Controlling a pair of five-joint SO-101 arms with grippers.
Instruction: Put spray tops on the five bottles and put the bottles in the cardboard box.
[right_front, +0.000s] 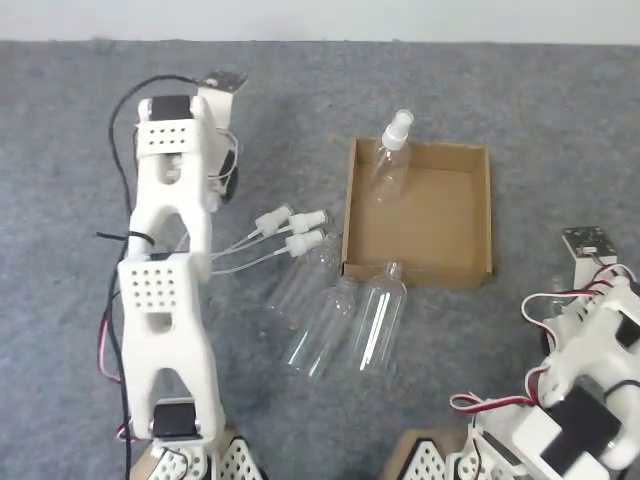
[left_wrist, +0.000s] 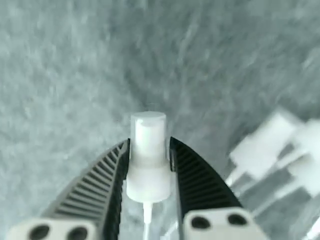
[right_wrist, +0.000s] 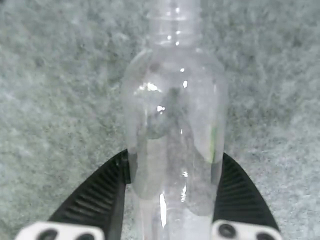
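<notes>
My left gripper (left_wrist: 148, 142) is shut on a white spray top (left_wrist: 148, 150), held above the grey carpet. My right gripper (right_wrist: 175, 160) is shut on a clear bottle (right_wrist: 175, 125) without a top, low over the carpet. Three loose spray tops (right_front: 292, 228) with thin tubes lie left of the cardboard box (right_front: 440, 210). Three clear open bottles (right_front: 340, 310) lie side by side in front of the box. One bottle with a spray top (right_front: 390, 155) leans in the box's far left corner.
The left arm (right_front: 170, 270) stretches up the left side of the table, close to the loose tops. The right arm (right_front: 590, 340) sits folded at the near right corner. Grey carpet covers the whole table.
</notes>
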